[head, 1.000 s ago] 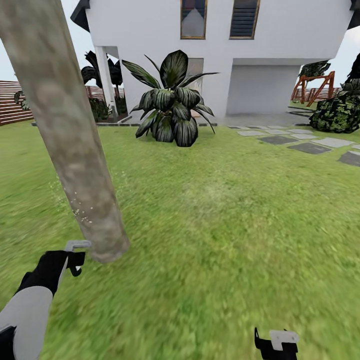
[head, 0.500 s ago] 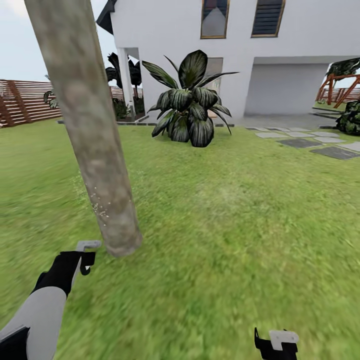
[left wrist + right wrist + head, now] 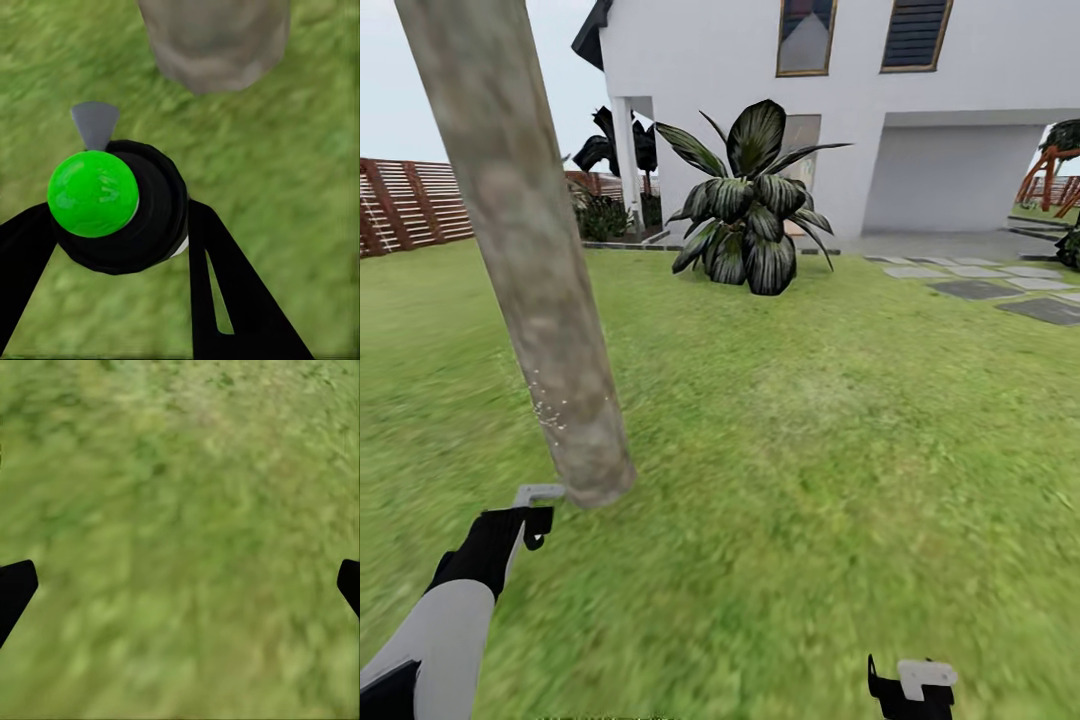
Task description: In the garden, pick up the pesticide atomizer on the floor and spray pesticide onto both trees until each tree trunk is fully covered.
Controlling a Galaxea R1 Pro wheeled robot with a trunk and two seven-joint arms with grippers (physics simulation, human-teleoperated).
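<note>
A thick pale tree trunk (image 3: 530, 260) leans up from the lawn at the left of the head view, with a few whitish specks of pesticide (image 3: 550, 410) low on it. My left gripper (image 3: 525, 515) is shut on the pesticide atomizer (image 3: 538, 492) just short of the trunk's base. In the left wrist view the atomizer (image 3: 94, 193) shows a green top, a black body and a grey nozzle that points toward the trunk (image 3: 214, 37), with the left gripper (image 3: 120, 214) clamped around it. My right gripper (image 3: 910, 690) hangs low over the grass; in its wrist view the right gripper (image 3: 182, 585) is open with nothing in it.
Open grass stretches ahead and to the right. A large dark broad-leaved plant (image 3: 745, 215) stands before a white house (image 3: 860, 120). A brown slat fence (image 3: 410, 200) closes the far left. Grey paving stones (image 3: 1000, 285) lie at the far right.
The whole head view has swung leftward, bringing more fence into sight. My left gripper with the atomizer keeps about the same place by the trunk's base; the right gripper is unchanged.
</note>
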